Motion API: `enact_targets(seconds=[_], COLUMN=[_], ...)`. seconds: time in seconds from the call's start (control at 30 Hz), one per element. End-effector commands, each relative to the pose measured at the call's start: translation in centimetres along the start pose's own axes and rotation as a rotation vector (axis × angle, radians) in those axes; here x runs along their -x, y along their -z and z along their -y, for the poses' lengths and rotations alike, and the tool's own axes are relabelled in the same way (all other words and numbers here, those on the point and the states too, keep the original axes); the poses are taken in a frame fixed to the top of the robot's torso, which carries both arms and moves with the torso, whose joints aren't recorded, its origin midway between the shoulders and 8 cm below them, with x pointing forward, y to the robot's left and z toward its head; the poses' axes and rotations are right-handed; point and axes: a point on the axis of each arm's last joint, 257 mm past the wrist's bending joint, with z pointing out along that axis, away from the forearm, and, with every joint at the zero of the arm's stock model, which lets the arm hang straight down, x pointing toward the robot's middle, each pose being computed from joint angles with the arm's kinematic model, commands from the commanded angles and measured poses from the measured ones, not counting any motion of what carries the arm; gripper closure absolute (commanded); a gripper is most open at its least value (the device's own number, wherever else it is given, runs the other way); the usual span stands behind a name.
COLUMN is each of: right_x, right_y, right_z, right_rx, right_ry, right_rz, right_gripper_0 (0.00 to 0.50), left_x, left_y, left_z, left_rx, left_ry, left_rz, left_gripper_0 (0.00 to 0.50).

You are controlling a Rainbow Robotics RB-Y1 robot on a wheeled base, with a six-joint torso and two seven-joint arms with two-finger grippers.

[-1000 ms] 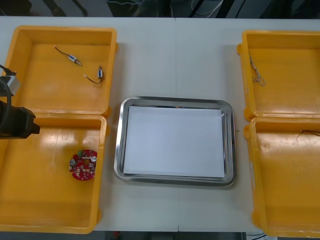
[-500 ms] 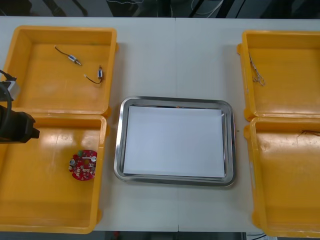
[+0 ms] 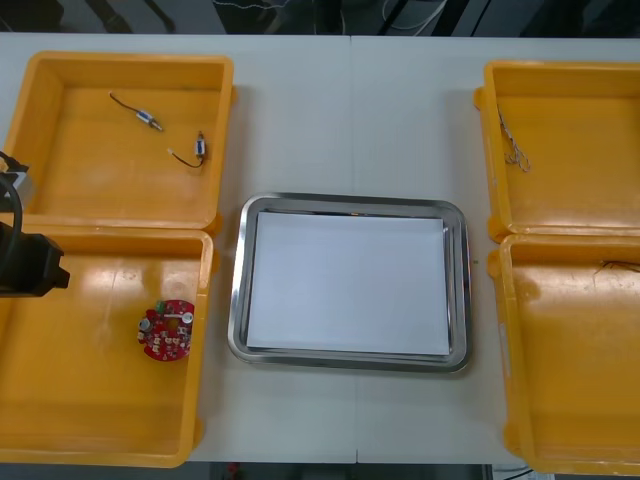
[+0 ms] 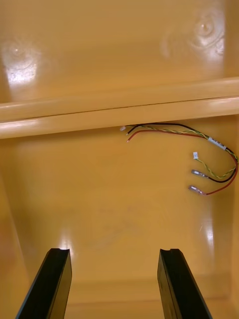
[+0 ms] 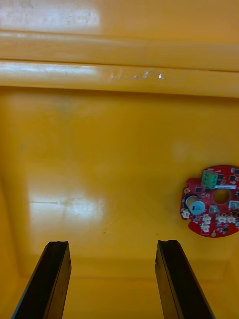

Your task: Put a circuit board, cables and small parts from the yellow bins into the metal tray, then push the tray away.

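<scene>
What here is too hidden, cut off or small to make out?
Front view: the cable in the near right bin runs off the picture's edge.
Front view: the thin cable in the far right bin is too small for colours.
Front view: the small metal parts are too small to tell their kind.
Left wrist view: past the open left claw, the circuit board is cut by the edge.

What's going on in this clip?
Nothing is grasped yet. The left pincer hangs open over the near left yellow plastic bin, with the round red circuit board lying beyond its fingers. The right pincer hangs open over the near right yellow bin, short of the red, yellow and black cable bundle. The white-lined metal tray holds nothing.
</scene>
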Motion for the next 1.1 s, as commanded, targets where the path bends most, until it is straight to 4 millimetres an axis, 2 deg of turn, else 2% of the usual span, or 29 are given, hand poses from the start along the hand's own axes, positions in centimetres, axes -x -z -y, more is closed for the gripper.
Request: enact_targets(seconds=[0.03, 0.23, 0.53, 0.8, 1.1], right_x=[-1.0, -0.6, 0.0, -1.0, -2.2], right_y=[-1.4, -2.9, -4.6, -7.3, -8.7], right_z=[2.4, 4.0, 6.3, 7.7, 8.4], right_rx=[-0.033, -0.050, -0.085, -0.106, -0.127], right_ry=[-0.044, -0.093, -0.149, -0.207, -0.257], right_rz=[-0.007, 0.008, 0.035, 0.004, -0.033], right_gripper_0=[0.000, 0.000, 0.000, 0.000, 0.000], left_x=[0.3, 0.3, 0.1, -0.4, -0.9], left_y=[1.0, 0.3, -1.7, -2.8, -4.1], left_z=[1.3, 2.6, 5.1, 7.4, 8.6], left_rx=[0.006, 0.002, -0.004, -0.039, -0.043], left_ry=[-0.038, -0.044, -0.063, -0.072, -0.071], left_rz=[0.024, 0.038, 0.058, 0.057, 0.056], left_gripper_0=[0.000, 0.000, 0.000, 0.000, 0.000])
